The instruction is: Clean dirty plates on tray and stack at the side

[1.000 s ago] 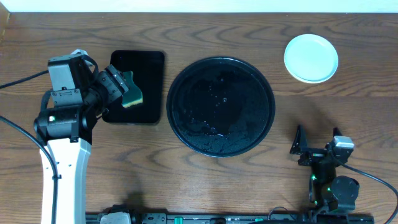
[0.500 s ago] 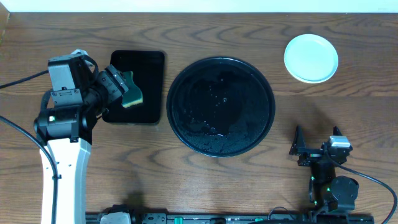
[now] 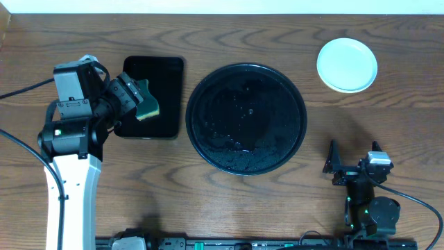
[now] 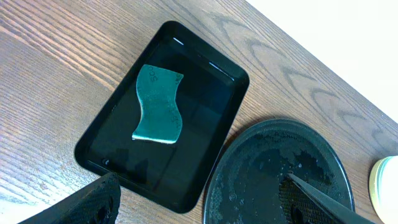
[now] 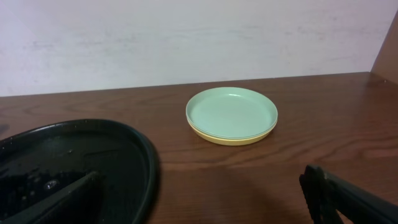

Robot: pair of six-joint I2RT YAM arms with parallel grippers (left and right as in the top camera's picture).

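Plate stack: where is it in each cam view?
Overhead: plate stack at top right.
Left wrist: plate stack, only a sliver at the right edge.
Right wrist: plate stack at centre frame.
Shared landmark: round black tray, next to the stack in all three.

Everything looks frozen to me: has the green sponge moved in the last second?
No. The sponge lies at the same spot in the rectangular tray, no nearer the round tray.
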